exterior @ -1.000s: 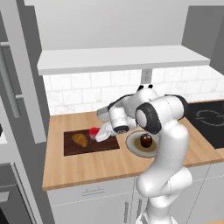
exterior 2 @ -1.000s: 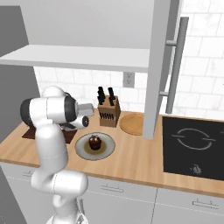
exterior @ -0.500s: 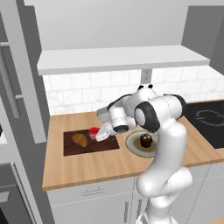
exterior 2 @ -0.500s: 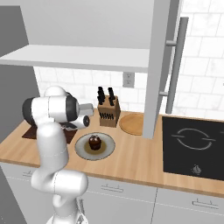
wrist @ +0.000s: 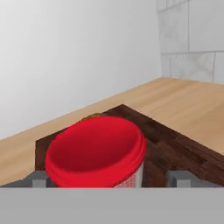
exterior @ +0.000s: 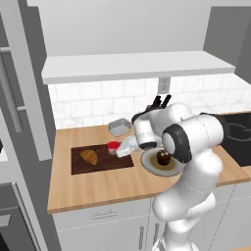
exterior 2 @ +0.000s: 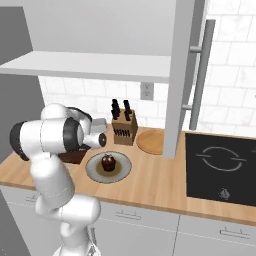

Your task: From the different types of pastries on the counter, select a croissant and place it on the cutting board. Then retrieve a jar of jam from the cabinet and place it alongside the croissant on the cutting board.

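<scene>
The dark cutting board lies on the counter with the golden croissant on its left half. At the board's right end is the red jar of jam, and my gripper reaches it from the right. In the hand view the jar sits on the board between my fingertips. The left tip is against it and a gap shows at the right one, so the gripper is open. The cupcake sits on a grey plate. The cabinet ledge hangs above.
A knife block and a round tan disc stand by the tiled wall. A small grey tray lies behind the board. The black cooktop is at the right, a tall grey unit at the left.
</scene>
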Controlling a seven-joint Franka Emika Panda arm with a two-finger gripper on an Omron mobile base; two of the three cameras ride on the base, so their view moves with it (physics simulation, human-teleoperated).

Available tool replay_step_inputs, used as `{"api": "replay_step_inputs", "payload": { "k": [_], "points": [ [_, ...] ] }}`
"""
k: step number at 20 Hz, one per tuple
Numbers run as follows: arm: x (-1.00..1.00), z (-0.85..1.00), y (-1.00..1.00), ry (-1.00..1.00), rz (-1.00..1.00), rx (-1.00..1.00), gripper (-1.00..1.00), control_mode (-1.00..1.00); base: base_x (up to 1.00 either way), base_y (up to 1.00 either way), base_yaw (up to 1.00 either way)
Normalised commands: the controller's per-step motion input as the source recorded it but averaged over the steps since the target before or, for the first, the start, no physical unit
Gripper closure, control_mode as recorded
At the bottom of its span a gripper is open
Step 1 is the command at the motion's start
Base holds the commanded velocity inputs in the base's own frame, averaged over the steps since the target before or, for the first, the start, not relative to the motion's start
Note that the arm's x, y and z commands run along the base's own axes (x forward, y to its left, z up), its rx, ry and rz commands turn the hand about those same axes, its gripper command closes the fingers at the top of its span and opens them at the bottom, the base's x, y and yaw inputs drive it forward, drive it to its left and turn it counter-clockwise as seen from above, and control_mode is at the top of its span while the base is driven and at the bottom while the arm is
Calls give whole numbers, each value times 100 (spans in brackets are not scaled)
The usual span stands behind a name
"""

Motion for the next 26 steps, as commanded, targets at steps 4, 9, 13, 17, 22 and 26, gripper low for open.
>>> {"api": "replay_step_inputs", "payload": {
  "k": [4, 9, 13, 17, 22, 26],
  "points": [
    [-61, 68, -34, 8, -11, 2, -100, -100, 0, 0, 0],
    [-60, 85, -17, 12, -11, 1, -100, -100, 0, 0, 0],
    [-70, 91, -17, 14, -10, 2, -100, -100, 0, 0, 0],
    [-91, 54, -38, 4, -9, 2, -100, -100, 0, 0, 0],
    [-100, 56, -63, 0, -11, 10, -100, -100, 0, 0, 0],
    [-100, 72, -59, 0, -12, 14, -100, -100, 0, 0, 0]
  ]
}}
